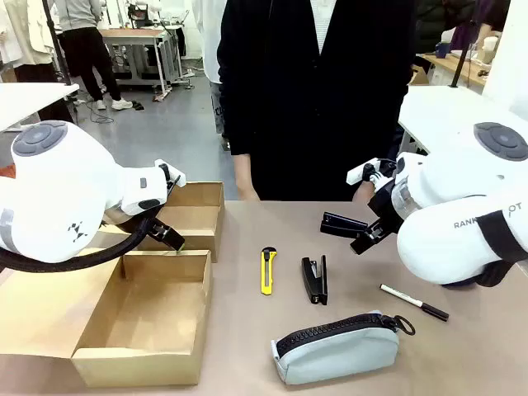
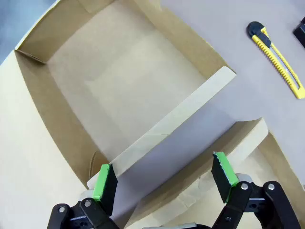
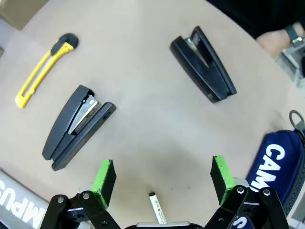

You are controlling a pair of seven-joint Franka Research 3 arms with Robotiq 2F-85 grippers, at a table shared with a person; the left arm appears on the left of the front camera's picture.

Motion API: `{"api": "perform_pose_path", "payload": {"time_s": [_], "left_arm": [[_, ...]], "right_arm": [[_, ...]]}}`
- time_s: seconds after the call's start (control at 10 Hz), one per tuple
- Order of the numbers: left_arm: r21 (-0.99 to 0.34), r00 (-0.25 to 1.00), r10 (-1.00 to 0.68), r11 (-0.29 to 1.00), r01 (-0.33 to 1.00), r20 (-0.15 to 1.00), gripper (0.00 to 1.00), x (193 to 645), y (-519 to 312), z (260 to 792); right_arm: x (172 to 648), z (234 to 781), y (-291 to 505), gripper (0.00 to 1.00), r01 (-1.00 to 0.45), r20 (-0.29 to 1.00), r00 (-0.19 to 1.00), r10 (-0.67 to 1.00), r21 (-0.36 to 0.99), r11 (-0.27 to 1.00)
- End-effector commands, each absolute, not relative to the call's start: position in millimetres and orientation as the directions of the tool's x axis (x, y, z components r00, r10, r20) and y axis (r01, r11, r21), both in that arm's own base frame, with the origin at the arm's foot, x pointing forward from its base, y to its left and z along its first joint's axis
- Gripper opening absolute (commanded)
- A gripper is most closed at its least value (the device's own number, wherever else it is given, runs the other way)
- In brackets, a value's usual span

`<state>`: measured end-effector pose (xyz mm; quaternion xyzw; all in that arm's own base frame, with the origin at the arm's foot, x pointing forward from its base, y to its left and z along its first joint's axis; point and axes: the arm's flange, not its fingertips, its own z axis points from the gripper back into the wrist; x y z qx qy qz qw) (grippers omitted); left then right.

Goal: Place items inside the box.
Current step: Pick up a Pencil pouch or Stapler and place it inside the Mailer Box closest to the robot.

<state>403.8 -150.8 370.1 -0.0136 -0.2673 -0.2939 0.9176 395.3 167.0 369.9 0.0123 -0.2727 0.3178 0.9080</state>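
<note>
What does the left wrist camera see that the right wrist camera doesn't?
Left wrist camera: the open cardboard box, beyond the open left gripper. Right wrist camera: the near black stapler, the far black stapler, the marker and the navy blue pouch, past the open right gripper. Both: the yellow utility knife on the table.

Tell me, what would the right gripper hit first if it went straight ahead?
Probably the white-and-black marker, whose tip lies between the open right gripper's fingers. Depth is unclear, so it could land on the bare table just beside it.
</note>
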Motion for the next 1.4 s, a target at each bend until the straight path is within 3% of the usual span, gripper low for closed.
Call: {"api": "perform_pose_path", "payload": {"time_s": [0.0, 1.2, 1.3], "left_arm": [[0.132, 0.684, -0.532, 0.827, 0.547, 0.499, 1.0, 403.8, -150.8, 370.1], [0.132, 0.684, -0.532, 0.827, 0.547, 0.499, 1.0, 403.8, -150.8, 370.1], [0.084, 0.677, -0.524, 0.818, 0.569, 0.517, 1.0, 397.3, -145.1, 389.2]], "right_arm": [[395.3, 369.9, 167.0, 1.0, -0.584, 0.503, 0.649, 0.57, -0.151, 0.798], [395.3, 369.7, 167.1, 1.0, -0.584, 0.503, 0.649, 0.571, -0.151, 0.797], [391.6, 387.5, 164.7, 1.0, -0.571, 0.511, 0.671, 0.536, -0.105, 0.814]]}}
